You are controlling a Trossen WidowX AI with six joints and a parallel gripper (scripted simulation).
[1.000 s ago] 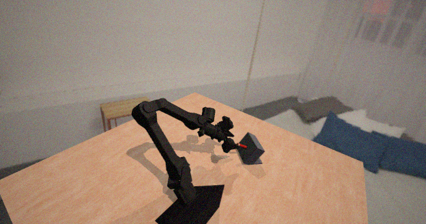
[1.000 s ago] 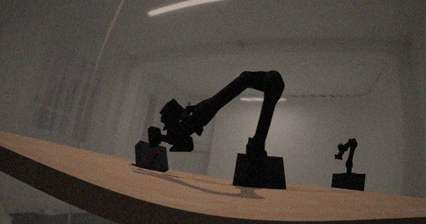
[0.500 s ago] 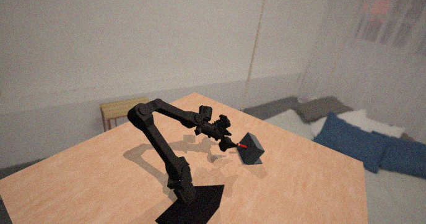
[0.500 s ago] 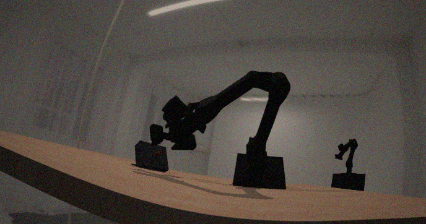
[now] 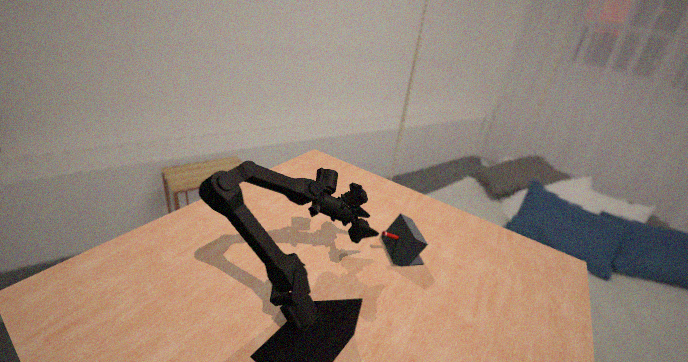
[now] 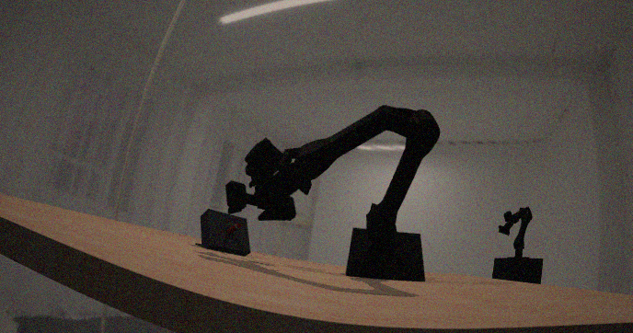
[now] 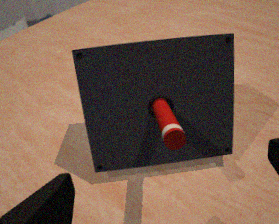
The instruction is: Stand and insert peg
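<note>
The red peg (image 5: 390,235) (image 6: 233,228) (image 7: 166,123) sticks out of the hole in the dark sloped panel (image 5: 411,244) (image 6: 216,234) (image 7: 117,103), its white-banded end pointing out toward me. My gripper (image 5: 367,230) (image 6: 258,206) is open and empty, a short way back from the peg and apart from it. In the wrist view only the two dark fingertips show, at the lower left and right edges, well clear of the peg.
The panel stands on the wooden table (image 5: 150,274) (image 6: 276,284) (image 7: 30,96), with the table's right edge beyond it. The arm's black base plate (image 5: 320,334) sits near the front edge. A small wooden stool (image 5: 192,176) stands behind the table.
</note>
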